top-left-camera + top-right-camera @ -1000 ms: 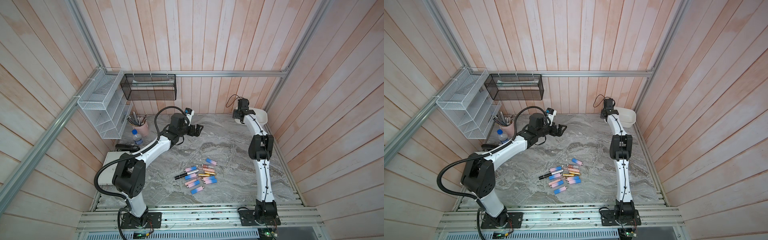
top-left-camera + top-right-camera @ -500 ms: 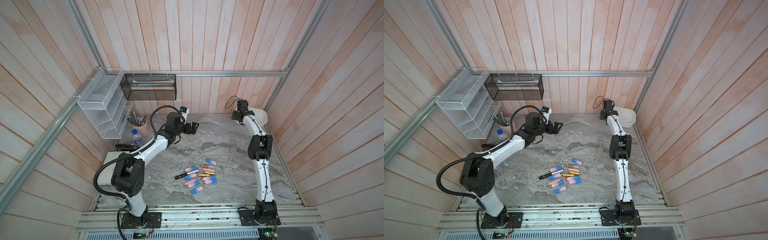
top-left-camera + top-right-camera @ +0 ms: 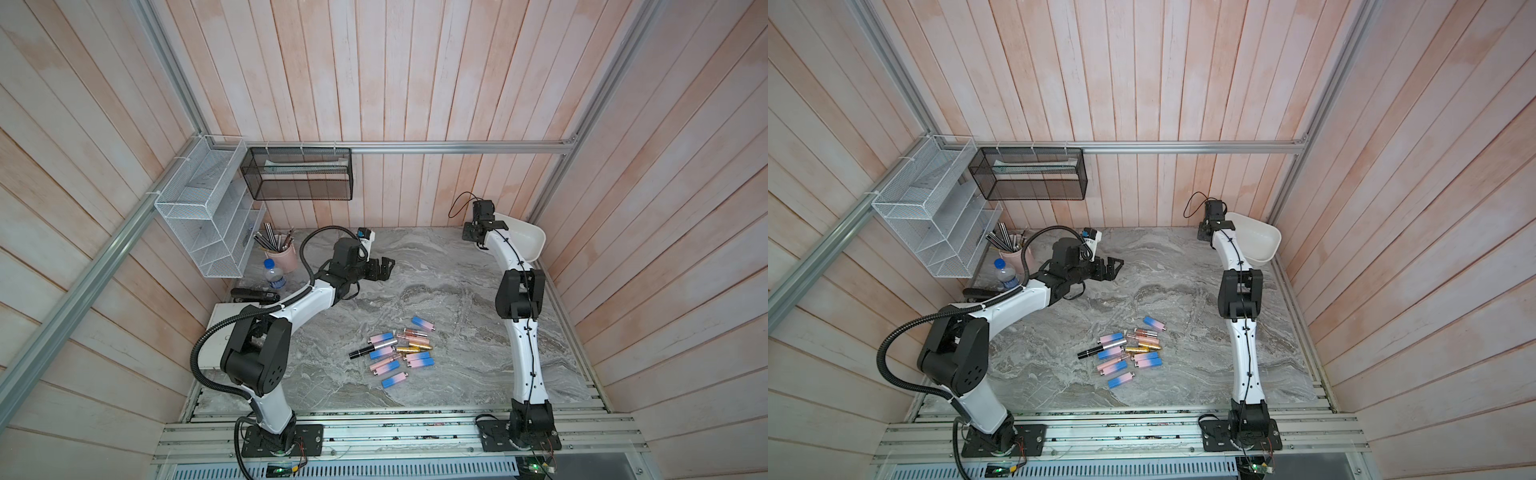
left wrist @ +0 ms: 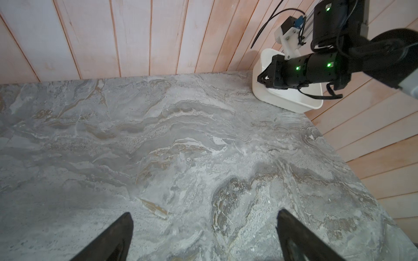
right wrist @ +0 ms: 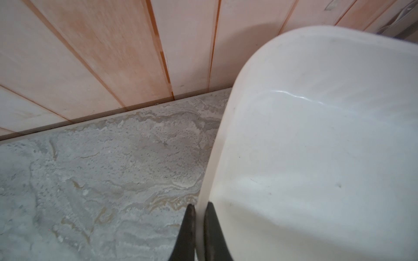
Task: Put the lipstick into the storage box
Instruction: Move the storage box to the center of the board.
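No lipstick has reached the storage box (image 5: 316,146). What shows of its white inside in the right wrist view is bare. In both top views the lipsticks (image 3: 399,349) lie loose in a small heap on the marble-patterned tabletop (image 4: 158,135), and none of them is lifted. By my reading the packing itself has not begun. The step in hand looks like a preparation: taking hold of the tub, perhaps to drag it nearer the heap, though that aim is a guess. All the picking and dropping is left to do.

The right gripper (image 5: 199,206) is pinched onto the box. Its two dark fingers stand close together with the thin rim and side wall of the tub between them, one finger outside over the stone and the other inside the tub. The rest of the box runs ahead of the jaws on the inner finger's side, close to the plank-wall corner.

The left gripper (image 4: 203,214) has its jaws spread wide with nothing between them and only bare stone below. The box sits well ahead of these jaws, across the table, with the right arm's wrist over it.

The lipsticks are well apart from both pairs of jaws. They lie behind the left jaws, back toward the arm bases, and far behind the right jaws, which point away from them. The heap holds pink-and-blue tubes, a gold one (image 3: 415,347) and a black-capped one (image 3: 371,350)
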Motion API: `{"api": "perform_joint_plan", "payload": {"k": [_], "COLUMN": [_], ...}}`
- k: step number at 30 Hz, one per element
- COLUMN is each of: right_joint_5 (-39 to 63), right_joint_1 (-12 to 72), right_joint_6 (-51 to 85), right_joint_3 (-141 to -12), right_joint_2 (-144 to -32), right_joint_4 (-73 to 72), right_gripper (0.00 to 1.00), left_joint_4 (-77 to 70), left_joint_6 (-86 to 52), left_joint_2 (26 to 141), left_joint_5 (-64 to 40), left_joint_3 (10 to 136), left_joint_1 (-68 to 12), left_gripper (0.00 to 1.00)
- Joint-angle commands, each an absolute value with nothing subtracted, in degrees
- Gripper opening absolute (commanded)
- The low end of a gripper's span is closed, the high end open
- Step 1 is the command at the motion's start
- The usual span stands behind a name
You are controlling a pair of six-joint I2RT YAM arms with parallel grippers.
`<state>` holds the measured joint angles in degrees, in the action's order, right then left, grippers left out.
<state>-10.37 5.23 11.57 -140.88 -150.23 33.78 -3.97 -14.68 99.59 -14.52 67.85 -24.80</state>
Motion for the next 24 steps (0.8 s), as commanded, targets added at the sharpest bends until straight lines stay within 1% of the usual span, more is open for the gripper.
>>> {"api": "perform_joint_plan", "payload": {"k": [1,6,10,18,21,24], "right_joint_5": [-6.7,0.7,5.4,7.2,8.4,9.5], "right_joint_1": [7.5,10.2,14.5,27.1,30.7,32.6], "right_joint_6": [10.8,10.8,11.6,14.4,16.2,17.3], "right_joint_3": [-137.3,-133.0,-127.7,-115.2,-113.6,-114.9], "right_joint_2": [-147.0,-142.1,-137.3,-128.5,-127.9,-129.4], "right_joint_4": [40.7,43.5,44.2,40.9,39.0,38.4], "right_gripper": [0.0,0.0,0.0,0.0,0.0,0.0], "left_joint_4": [-7.1,-8.5,-9.2,-8.8,-7.9,-7.1], "left_joint_6": [-15.9,-16.4,-16.6,-16.0,-15.6,-15.5], "left_joint_2": [95.8,92.6,89.4,82.9,81.0,79.5], "left_joint_5": [-14.4,-13.3,-12.2,-8.3,-6.9,-6.0], "left_joint_3": [65.7,61.7,58.1,51.6,50.4,49.3], "left_joint_1": [-24.7,-24.7,-24.7,-24.6,-24.4,-24.2], "left_gripper": [1.0,1.0,1.0,1.0,1.0,1.0]}}
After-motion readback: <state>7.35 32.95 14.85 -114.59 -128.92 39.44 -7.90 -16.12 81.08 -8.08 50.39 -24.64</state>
